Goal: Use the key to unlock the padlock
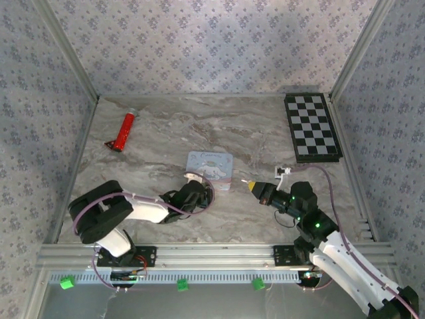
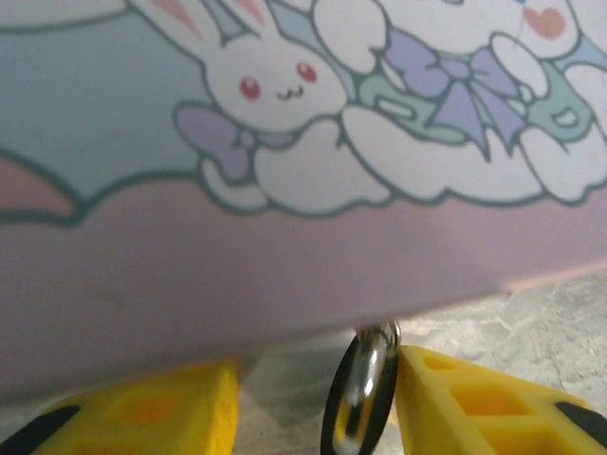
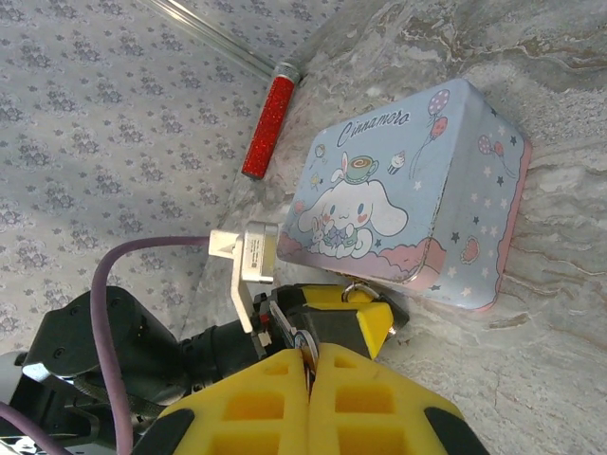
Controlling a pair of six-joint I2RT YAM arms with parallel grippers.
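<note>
The tiny dark metal padlock (image 2: 358,408) sits at the 7 o'clock edge of the pastel cartoon tin (image 1: 211,166). It lies between the left gripper's (image 2: 318,384) parted yellow jaws, touching one finger. At the tin's 4 o'clock, the right gripper (image 1: 252,187) has its jaws pressed together.

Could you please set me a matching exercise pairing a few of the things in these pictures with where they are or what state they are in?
Column one:
1. red tube
2. checkerboard
3. cartoon tin
4. right pincer

Column two:
A. lying flat at the far right
B. shut
C. in the centre, between the two arms
D. lying at the far left

Pairs: 1-D, 2-A, 3-C, 4-B.
</note>
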